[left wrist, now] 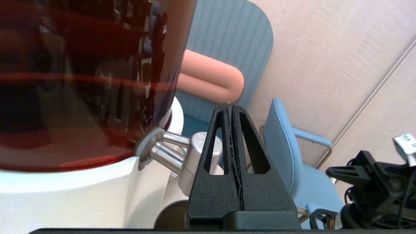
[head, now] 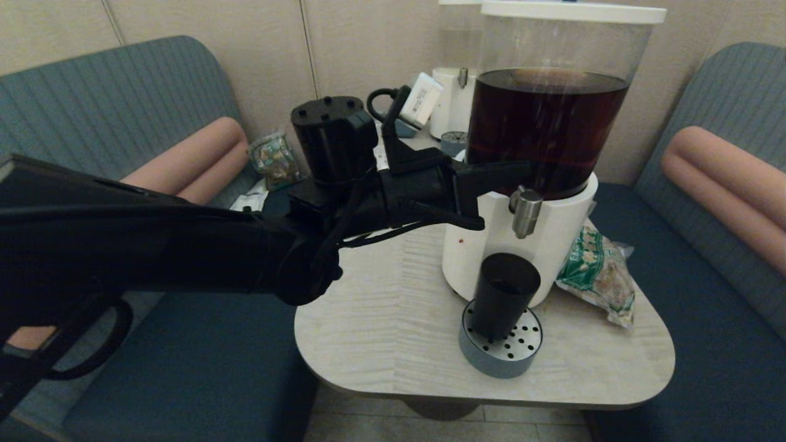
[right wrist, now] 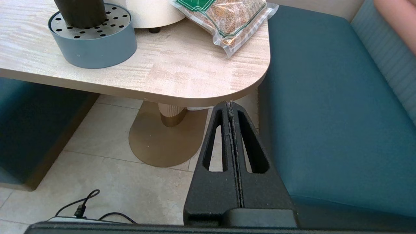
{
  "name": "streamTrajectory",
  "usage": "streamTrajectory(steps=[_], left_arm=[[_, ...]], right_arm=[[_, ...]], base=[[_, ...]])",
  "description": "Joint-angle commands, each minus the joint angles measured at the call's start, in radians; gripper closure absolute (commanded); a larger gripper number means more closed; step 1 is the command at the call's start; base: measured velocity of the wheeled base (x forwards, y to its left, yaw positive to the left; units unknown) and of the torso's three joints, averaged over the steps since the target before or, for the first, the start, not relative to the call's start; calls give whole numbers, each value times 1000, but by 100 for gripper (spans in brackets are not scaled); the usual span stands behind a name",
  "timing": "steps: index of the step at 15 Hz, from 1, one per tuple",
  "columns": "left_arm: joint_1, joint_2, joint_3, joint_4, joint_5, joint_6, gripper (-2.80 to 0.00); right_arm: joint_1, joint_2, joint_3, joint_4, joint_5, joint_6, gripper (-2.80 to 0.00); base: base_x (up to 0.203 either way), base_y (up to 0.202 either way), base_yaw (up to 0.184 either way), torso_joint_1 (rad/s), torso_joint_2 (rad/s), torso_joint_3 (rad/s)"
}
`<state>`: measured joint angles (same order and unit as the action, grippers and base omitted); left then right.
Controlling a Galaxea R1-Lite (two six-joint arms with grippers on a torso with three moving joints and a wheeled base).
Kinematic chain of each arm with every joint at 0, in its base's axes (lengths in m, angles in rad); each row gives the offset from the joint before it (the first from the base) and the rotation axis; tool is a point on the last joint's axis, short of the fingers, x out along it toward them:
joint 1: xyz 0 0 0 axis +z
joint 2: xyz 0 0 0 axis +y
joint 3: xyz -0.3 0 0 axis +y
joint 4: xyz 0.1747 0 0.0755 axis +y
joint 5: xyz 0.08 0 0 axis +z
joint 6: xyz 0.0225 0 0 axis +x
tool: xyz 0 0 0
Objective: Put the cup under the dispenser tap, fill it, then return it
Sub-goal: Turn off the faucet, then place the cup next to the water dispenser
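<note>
The dark cup (head: 505, 294) stands upright on the grey perforated drip tray (head: 500, 350), right below the steel dispenser tap (head: 526, 212) of the white-based dispenser (head: 552, 123) holding dark brown drink. My left gripper (head: 522, 167) is shut and empty, its tips level with the top of the tap and close against the tank. In the left wrist view the shut left gripper (left wrist: 229, 107) lies in front of the tap (left wrist: 198, 152); whether they touch is unclear. My right gripper (right wrist: 230, 104) is shut, parked low below the table's (right wrist: 182, 78) front edge, out of the head view.
A green snack bag (head: 595, 270) lies to the right of the dispenser base. A second dispenser with a colourless tank (head: 457, 73) stands behind. Another packet (head: 275, 161) lies at the back left. Blue benches (head: 706, 319) flank the small table, with tiled floor (right wrist: 97, 182) beneath.
</note>
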<state>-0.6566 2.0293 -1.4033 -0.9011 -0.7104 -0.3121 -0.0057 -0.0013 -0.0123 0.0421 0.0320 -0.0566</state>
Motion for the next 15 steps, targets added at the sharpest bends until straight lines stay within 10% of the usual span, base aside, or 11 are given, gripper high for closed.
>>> streamTrajectory(steps=[1, 9, 15], left_arm=[[1, -95, 60, -6, 6, -2, 0], [39, -498, 399, -5, 269, 37, 0], [210, -798, 751, 5, 319, 47, 0]], right_arm=[[-2, 1, 0, 1, 0, 0, 0], [0, 1, 0, 1, 0, 0, 0], [-1, 1, 0, 1, 0, 0, 0]], base=[[0, 0, 0, 0, 0, 0], [0, 0, 0, 0, 0, 0], [0, 0, 0, 0, 0, 0]])
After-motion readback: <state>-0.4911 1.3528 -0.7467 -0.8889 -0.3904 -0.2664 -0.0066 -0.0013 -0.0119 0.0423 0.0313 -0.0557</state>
